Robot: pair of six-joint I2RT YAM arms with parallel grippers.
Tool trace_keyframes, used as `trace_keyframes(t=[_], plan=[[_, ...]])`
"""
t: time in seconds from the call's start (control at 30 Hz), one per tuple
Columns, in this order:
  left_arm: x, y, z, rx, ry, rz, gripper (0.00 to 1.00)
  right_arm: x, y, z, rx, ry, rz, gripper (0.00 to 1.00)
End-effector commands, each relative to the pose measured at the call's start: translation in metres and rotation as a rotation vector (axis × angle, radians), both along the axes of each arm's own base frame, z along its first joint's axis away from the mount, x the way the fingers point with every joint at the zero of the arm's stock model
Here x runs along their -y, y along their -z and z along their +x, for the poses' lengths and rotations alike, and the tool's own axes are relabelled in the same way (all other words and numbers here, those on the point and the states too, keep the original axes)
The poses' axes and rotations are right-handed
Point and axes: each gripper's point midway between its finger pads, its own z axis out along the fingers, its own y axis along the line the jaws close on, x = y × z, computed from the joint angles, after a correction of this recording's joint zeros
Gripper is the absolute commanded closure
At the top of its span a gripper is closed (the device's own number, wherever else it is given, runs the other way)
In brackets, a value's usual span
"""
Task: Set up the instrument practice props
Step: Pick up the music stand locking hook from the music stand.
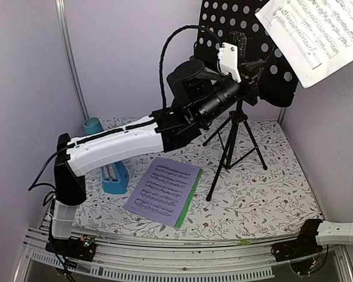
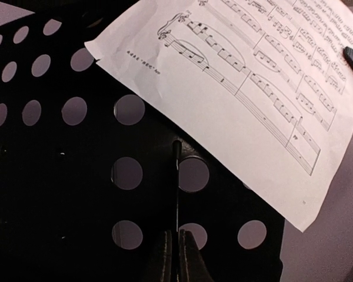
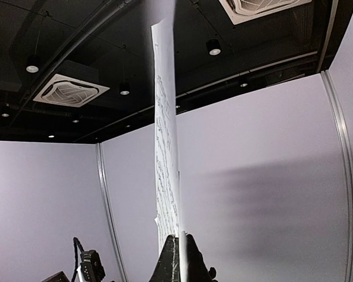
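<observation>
The black tripod music stand [image 1: 234, 147] stands at the back of the table, its perforated desk [image 1: 220, 26] raised. My left gripper [image 1: 247, 73] is at the desk; in the left wrist view it [image 2: 177, 249] is shut on a thin wire page-holder arm of the desk [image 2: 59, 194]. A white sheet-music page [image 1: 317, 35] hangs in the air beside the desk and overlaps it [image 2: 253, 94]. My right gripper [image 3: 180, 247] is shut on that page's edge [image 3: 165, 147]. More pages, lilac over green [image 1: 163, 191], lie on the table. The blue metronome [image 1: 115, 176] stands to their left.
A teal cup [image 1: 93, 125] stands at the back left by the wall. Lilac walls close in the table at the back and both sides. The right arm's base link [image 1: 335, 232] lies along the near right edge. The floral table cover [image 1: 265, 194] lies under everything.
</observation>
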Motion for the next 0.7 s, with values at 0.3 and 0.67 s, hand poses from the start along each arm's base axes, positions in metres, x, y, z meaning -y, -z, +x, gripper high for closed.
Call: trace_keyframes(t=[0.3, 0.67], plan=[[-0.016, -0.02, -0.025, 0.079, -0.052, -0.08, 1.0, 0.007, -0.003, 0.004, -0.01, 0.034, 0.04, 1.0], [-0.016, -0.011, -0.022, 0.068, -0.102, -0.091, 1.0, -0.002, -0.008, 0.003, 0.009, -0.029, 0.085, 1.0]])
